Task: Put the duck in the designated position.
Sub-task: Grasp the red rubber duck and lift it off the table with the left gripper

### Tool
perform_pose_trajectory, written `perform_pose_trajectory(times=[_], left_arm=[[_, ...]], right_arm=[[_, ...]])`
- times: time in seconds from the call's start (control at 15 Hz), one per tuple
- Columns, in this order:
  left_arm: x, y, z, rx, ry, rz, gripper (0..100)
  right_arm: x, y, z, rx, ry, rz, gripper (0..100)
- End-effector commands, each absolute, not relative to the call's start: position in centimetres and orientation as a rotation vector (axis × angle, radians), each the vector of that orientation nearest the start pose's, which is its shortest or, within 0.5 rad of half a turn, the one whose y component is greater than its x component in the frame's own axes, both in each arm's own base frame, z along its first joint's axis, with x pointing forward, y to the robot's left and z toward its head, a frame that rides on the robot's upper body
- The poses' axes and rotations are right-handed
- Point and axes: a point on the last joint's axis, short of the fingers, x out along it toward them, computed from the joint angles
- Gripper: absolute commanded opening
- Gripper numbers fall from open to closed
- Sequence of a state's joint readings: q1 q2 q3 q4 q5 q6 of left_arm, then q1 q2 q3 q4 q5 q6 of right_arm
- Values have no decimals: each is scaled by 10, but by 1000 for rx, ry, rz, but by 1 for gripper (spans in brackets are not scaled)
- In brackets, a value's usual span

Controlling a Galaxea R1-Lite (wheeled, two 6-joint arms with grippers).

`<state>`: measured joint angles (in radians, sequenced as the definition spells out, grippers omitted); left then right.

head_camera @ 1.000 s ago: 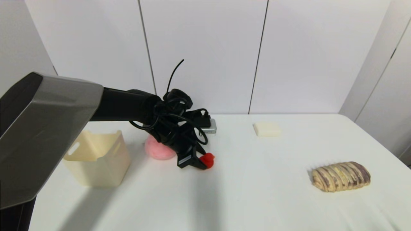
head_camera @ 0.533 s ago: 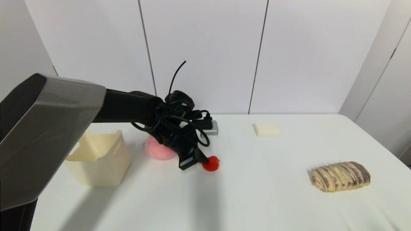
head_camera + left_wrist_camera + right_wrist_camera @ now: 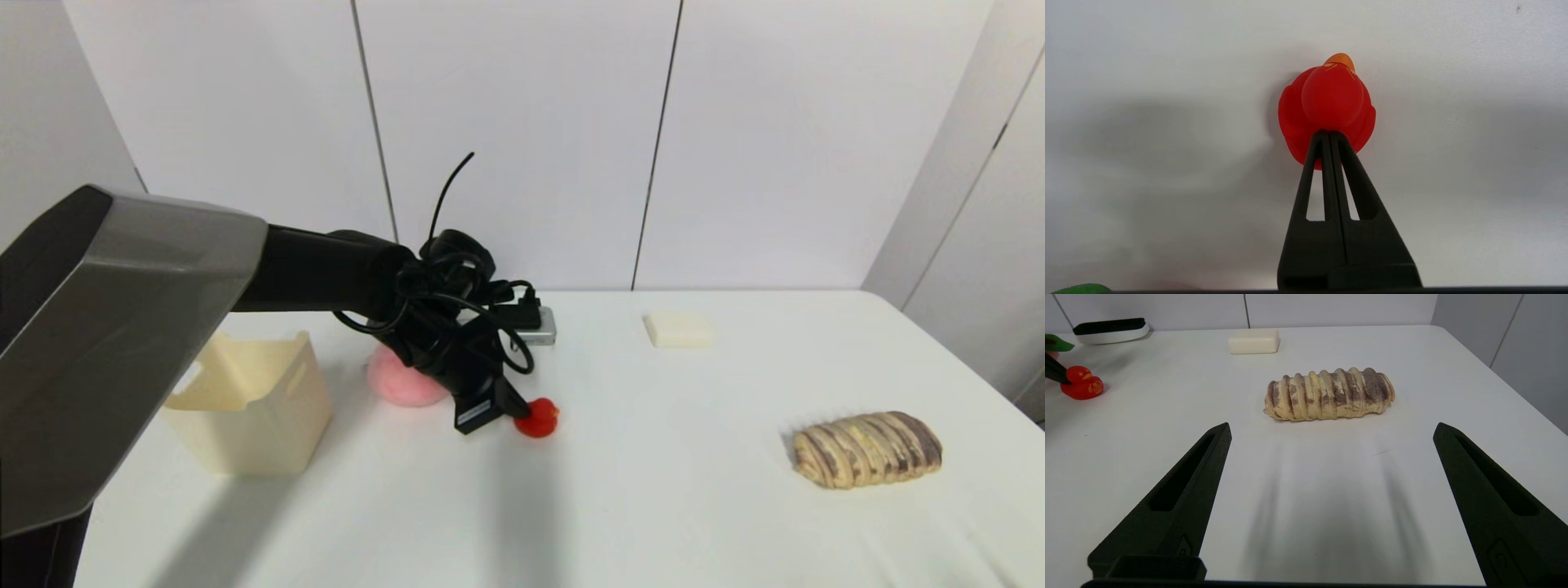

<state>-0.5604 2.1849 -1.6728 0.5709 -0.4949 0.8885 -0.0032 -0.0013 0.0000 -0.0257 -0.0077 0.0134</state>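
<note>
You see a glossy red duck (image 3: 538,417) with an orange beak (image 3: 1340,60) at centre frame, on the white table (image 3: 653,506). Left of it sits a pink peach (image 3: 398,384) and a cream bin (image 3: 249,404). The bread (image 3: 867,448) at lower right is tan with brown stripes. The block (image 3: 678,328) is cream. Both grippers' fingers (image 3: 1180,498) are black.

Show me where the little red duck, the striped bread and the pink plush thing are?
duck (image 3: 1331,98), left wrist view, on its round head.
striped bread (image 3: 867,448), head view, on the middle of the loaf.
pink plush peach (image 3: 393,385), head view, on its visible left side.
</note>
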Motion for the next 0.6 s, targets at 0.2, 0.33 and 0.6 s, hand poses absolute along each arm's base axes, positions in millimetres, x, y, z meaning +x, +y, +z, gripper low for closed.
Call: perform_pose_trajectory(times=[0.2,0.33,0.6], left_arm=[[334,-222,150,737,623,-1370,100],[333,-221,152,740,620,-1368,100],[333,-221,153,742,613,-1369,100]], right_arm=[[-22,0,76,14,-17,-11,100],[-22,0,76,14,-17,-11,100],[-22,0,76,14,-17,-11,100]])
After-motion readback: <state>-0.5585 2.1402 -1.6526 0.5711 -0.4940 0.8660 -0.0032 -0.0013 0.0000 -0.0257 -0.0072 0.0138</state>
